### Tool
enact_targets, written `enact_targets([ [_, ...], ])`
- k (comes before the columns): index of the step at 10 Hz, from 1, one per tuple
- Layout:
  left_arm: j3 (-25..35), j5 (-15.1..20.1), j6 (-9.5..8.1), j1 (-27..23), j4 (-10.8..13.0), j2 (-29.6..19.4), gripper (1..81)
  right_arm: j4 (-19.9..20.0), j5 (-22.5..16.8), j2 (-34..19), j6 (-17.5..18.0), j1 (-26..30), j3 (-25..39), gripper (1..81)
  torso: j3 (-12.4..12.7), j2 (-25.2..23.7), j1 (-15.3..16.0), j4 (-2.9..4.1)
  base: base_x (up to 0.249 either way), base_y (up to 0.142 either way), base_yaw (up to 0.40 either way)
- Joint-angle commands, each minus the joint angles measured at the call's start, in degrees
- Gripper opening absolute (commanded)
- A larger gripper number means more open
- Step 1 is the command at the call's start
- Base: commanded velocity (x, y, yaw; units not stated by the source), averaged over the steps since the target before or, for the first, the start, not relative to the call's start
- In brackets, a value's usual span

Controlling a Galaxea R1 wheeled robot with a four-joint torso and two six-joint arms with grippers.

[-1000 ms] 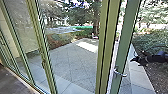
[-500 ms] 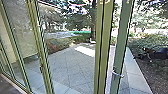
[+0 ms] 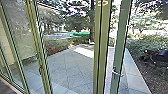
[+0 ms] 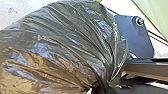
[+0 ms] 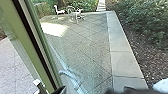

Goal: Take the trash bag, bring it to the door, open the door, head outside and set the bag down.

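Right arm has drawn off toward the head view's right edge, right gripper (image 3: 144,58) now farther from the door handle (image 3: 117,73), can't tell how its jaws stand. Left wrist: left gripper (image 4: 107,87) clamped on the trash bag's (image 4: 62,45) bunched neck. Right wrist: green frame (image 5: 12,27), paving (image 5: 85,50) outside.

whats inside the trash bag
Its contents can't be identified: the dark, wrinkled plastic of the trash bag covers them, drawn together in tight folds at one end. A brownish tone shows across part of it, but no separate item can be made out.
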Motion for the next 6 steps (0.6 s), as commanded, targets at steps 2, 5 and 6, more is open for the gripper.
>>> enact_targets([
  [2, 0.1, 3.5, -0.19, -2.6, -0.3, 0.4, 1.0, -9.4, -3.3, -1.6, -4.2, 4.6, -4.8, 81.1, 2.7, 0.0, 0.0, -2.2, 0.0, 0.0, 0.0],
  [5, 0.2, 3.6, -0.63, -2.6, -0.2, 0.7, 1.0, -9.4, -2.1, -2.2, -7.0, 2.7, -6.9, 81.1, 3.2, 0.0, 0.0, -2.47, 0.0, 0.0, 0.0],
  [6, 0.2, 3.6, -0.72, -2.5, -0.2, 0.8, 1.0, -9.6, -1.9, -2.0, -7.1, 2.0, -7.1, 81.1, 4.1, 0.0, 0.0, -3.39, 0.0, 0.0, 0.0],
])
